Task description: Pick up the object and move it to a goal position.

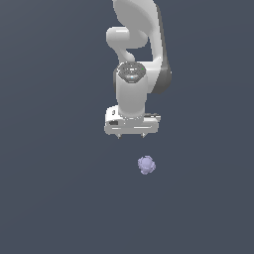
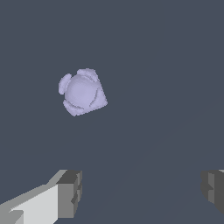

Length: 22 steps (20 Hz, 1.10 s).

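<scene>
The object (image 1: 146,165) is a small pale lavender knobbly lump lying on the dark grey floor, just in front of the arm and a little toward the exterior view's right. It also shows in the wrist view (image 2: 82,92). My white gripper (image 1: 131,136) hangs above the floor, behind the object and apart from it. Its jaws stand wide open and hold nothing. In the wrist view the gripper (image 2: 142,192) shows two grey fingertips (image 2: 70,194) far apart, and the object lies outside the gap between them.
The white arm (image 1: 136,54) rises behind the gripper at the top of the exterior view. The flat dark grey floor (image 1: 54,198) spreads all around. No goal marker shows.
</scene>
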### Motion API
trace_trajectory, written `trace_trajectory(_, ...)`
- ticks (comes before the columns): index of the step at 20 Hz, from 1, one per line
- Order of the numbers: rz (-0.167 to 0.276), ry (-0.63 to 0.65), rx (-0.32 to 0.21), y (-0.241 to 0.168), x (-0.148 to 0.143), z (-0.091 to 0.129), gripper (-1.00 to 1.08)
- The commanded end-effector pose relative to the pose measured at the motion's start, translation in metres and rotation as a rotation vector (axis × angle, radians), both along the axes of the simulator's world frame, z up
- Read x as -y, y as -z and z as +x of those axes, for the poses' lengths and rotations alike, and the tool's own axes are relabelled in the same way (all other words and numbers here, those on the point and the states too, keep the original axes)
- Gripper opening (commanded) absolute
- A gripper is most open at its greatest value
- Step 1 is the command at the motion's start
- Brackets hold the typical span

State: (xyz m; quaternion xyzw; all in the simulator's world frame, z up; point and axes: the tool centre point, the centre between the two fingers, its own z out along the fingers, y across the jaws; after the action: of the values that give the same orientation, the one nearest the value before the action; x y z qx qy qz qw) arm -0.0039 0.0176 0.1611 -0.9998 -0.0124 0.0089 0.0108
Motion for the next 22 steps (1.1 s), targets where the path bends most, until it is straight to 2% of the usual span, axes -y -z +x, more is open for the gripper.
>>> trace_trajectory(1, 0.0, 0.0, 0.0, 0.0, 0.0, 0.0, 1.0)
trace_trajectory(9, 0.028, -0.051, 0.0, 0.002, -0.032, 0.001, 1.0)
trace_trajectory(16, 0.026, -0.056, 0.001, 0.003, -0.033, 0.003, 1.0)
trace_trajectory(22, 0.019, -0.1, 0.004, 0.012, -0.038, 0.015, 1.0)
